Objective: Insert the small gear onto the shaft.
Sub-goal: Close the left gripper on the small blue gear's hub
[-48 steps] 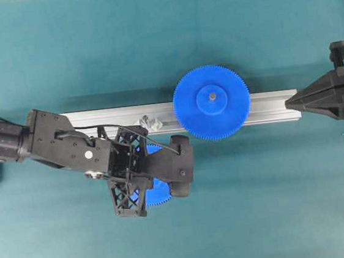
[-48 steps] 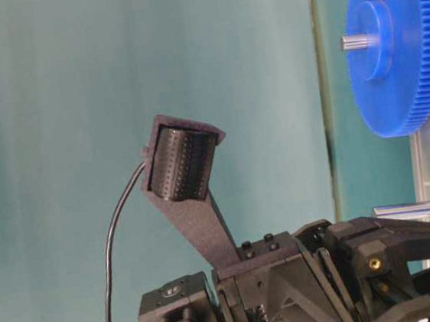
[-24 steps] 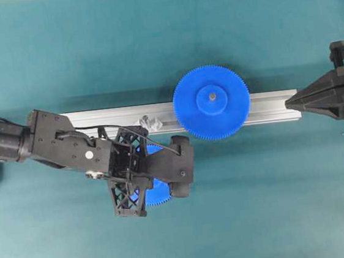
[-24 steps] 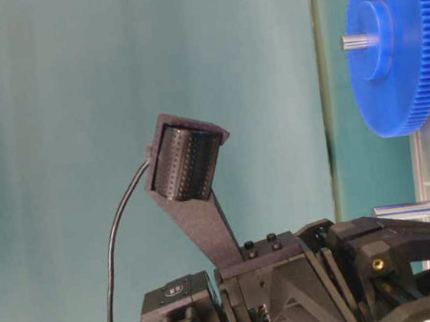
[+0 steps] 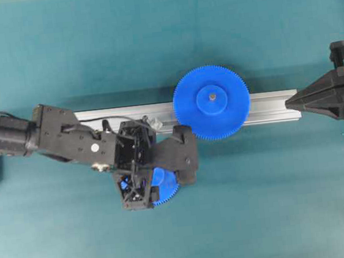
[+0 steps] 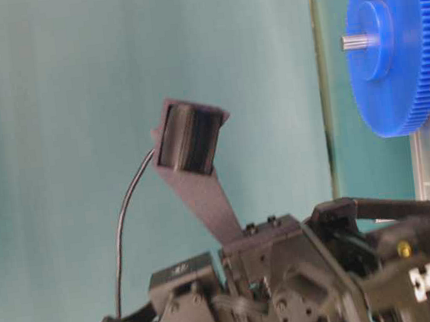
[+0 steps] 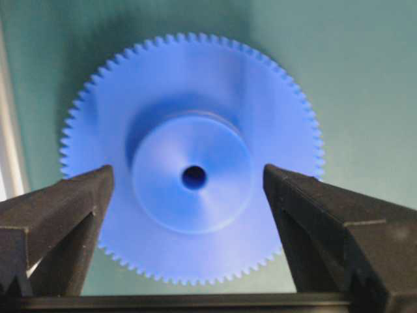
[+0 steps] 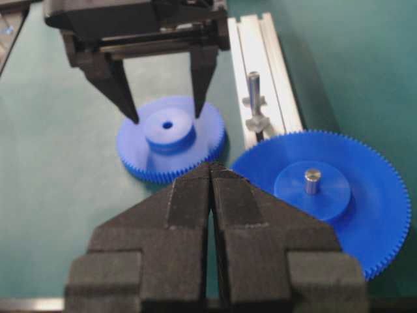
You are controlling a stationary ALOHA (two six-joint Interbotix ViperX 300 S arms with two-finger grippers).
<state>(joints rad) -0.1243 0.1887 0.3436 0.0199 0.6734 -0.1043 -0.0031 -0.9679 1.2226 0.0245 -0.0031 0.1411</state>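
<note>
Left gripper [image 8: 166, 114] open over the small gear [image 8: 171, 138], holding nothing.
Overhead: small gear [image 5: 165, 188] lies on the mat beside the rail [image 5: 268, 106]. Left wrist: fingers [image 7: 62, 202] straddle the hub. Right wrist: shaft [image 8: 253, 88] stands bare; right gripper [image 8: 210, 171] closed, empty.

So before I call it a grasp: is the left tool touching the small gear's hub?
Apart. In the left wrist view the left tool is open, a gap showing between each finger and the small gear hub.
</note>
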